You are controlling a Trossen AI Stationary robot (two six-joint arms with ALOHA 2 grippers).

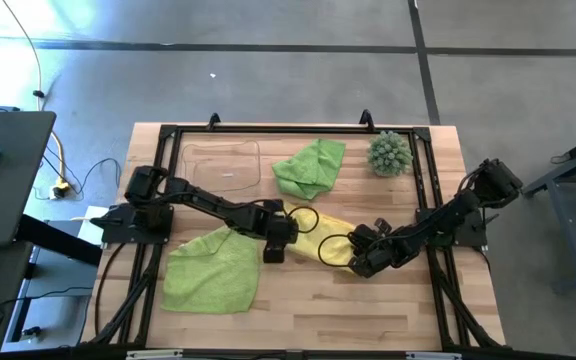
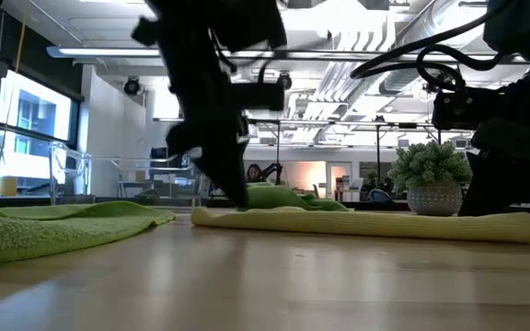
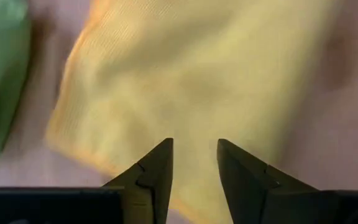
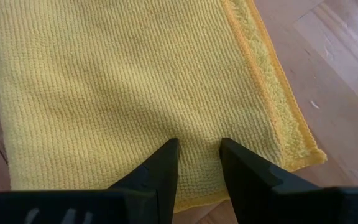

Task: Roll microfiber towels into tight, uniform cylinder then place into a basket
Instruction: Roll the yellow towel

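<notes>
The yellow towel point(image 1: 320, 240) lies near the middle of the wooden table point(image 1: 368, 310), folded into a long flat band that runs from about ten o'clock toward four o'clock between the two grippers; from table height it point(image 2: 366, 223) reads as a low, even strip, thicker at its right end, and not a tight cylinder. Close up its weave is ribbed point(image 4: 123, 81), with a fluffier hemmed edge along one side and a squared corner. The left gripper point(image 1: 274, 250) sits at the towel's nine o'clock end, pointed down at the cloth; its fingers point(image 3: 157, 174) are partly apart with a narrow gap, hovering over the yellow fabric point(image 3: 197, 74) and holding nothing that can be seen. The right gripper point(image 1: 360, 262) is at the towel's four o'clock end, its fingers point(image 4: 160, 168) likewise partly apart, tips resting on or just above the cloth without pinching it. One green towel point(image 1: 211, 272) lies spread fairly flat at seven o'clock on the table, just beside the left gripper. A second green towel point(image 1: 310, 168) is crumpled at twelve o'clock. The clear basket point(image 1: 220, 162) stands at eleven o'clock, beside the crumpled towel. A spiky green plant point(image 1: 389, 153) sits at one o'clock.
</notes>
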